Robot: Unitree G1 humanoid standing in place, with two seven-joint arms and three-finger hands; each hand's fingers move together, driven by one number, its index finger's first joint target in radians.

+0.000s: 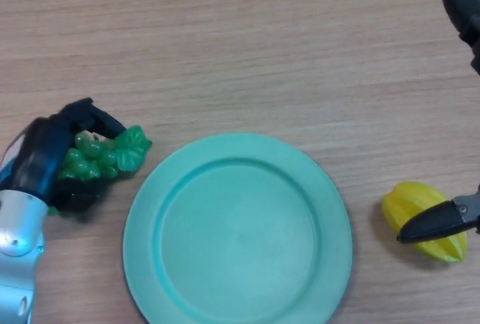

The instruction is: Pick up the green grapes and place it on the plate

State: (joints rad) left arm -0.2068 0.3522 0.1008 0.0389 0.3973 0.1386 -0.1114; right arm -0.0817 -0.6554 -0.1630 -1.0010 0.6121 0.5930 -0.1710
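Gripping the green grapes (101, 157) in the left hand (52, 163), fingers curled round the bunch, just left of the plate (150, 256) rim on the bench (240, 46). Pickup step looks in hand, placing not yet done. Next likely needs a lift, carry right over plate centre, then release. Right hand (439, 223) sits right of the plate, fingers relaxed, over a yellow starfruit (416, 200)

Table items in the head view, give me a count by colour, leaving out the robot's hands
Green: 1, the green grapes, held in the left hand
Teal: 1, the plate
Yellow: 1, the star fruit, partly behind a finger of the right hand
Total: 3
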